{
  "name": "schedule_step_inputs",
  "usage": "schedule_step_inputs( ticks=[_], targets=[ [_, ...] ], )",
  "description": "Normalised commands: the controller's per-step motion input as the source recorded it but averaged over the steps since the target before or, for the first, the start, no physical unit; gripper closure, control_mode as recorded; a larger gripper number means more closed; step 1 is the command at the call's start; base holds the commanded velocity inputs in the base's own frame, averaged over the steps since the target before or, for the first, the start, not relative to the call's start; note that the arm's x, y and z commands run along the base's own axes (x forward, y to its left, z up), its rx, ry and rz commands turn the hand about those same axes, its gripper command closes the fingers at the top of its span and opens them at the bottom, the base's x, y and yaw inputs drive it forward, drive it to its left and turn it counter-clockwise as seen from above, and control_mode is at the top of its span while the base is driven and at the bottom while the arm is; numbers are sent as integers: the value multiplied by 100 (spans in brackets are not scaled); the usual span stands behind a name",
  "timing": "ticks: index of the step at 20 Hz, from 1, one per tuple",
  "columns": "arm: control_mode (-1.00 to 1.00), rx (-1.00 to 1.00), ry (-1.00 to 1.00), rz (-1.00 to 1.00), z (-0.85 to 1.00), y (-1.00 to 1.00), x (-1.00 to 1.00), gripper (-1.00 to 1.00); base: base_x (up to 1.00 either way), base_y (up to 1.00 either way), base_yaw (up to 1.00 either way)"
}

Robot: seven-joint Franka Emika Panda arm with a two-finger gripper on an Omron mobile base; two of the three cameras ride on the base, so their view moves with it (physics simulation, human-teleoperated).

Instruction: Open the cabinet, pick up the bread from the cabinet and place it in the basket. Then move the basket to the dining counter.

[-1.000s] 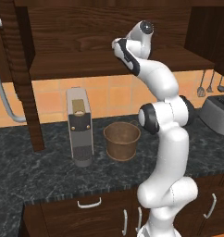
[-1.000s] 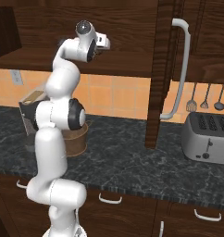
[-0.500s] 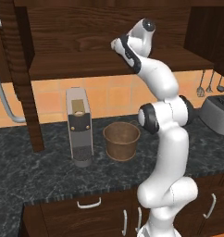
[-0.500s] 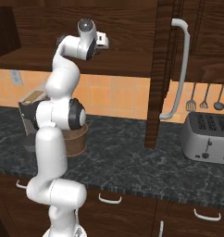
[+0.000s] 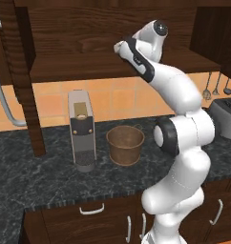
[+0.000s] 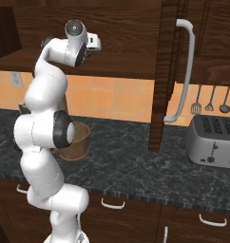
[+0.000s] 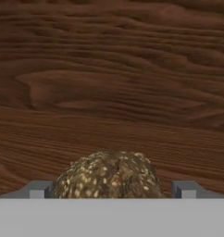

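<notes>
Now the gripper [image 7: 112,190] is reaching into the open cabinet [image 5: 103,45], and its fingers [image 7: 39,190] are sitting wide apart on both sides of the bread [image 7: 108,175], not squeezing it. Down below, the basket [image 5: 125,145] is standing on the dark counter [image 5: 50,183] beside the coffee machine [image 5: 82,130].

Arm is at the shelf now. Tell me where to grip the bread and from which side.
Grip the bread across its rounded middle, coming straight in from the open cabinet front. In the hand view it sits centred between the fingertips, with a gap either side.
</notes>
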Motion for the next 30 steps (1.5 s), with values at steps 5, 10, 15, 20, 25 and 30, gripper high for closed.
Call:
schedule_step_inputs(
  ticks=[5,10,15,20,25,30],
  targets=[
    [-100,4,10,0,18,19,-100,100,0,0,0],
    [-100,2,17,0,31,2,-100,100,0,0,0],
    [-100,0,1,-2,-34,17,-100,100,0,0,0],
    [-100,-6,6,-16,-99,26,-100,100,0,0,0],
    [-100,0,16,-14,-100,38,-88,100,0,0,0],
    [-100,0,18,-10,-98,19,9,100,0,0,0]
  ],
)
